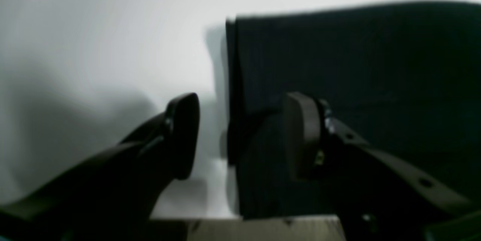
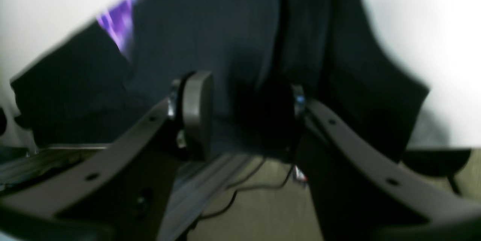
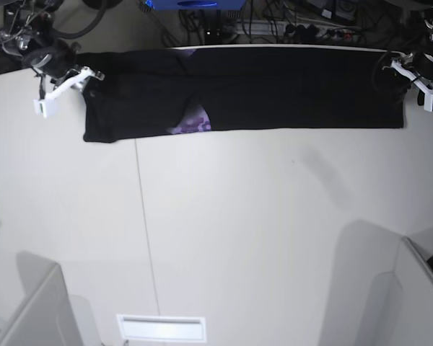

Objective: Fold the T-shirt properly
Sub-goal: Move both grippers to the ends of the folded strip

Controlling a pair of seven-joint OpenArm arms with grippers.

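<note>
At the far edge of the white table (image 3: pixel 224 238), the T-shirt (image 3: pixel 289 97) is lying as a long band; left gripper (image 1: pixel 240 135) and right gripper (image 2: pixel 246 115) are reaching over its ends, jaws apart

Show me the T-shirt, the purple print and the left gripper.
T-shirt (image 3: pixel 289 90): base view, plain black middle of the folded strip.
Purple print (image 3: pixel 191 124): base view, patch at the lower edge.
Left gripper (image 1: pixel 240 135): left wrist view, gap between fingertips.
</note>
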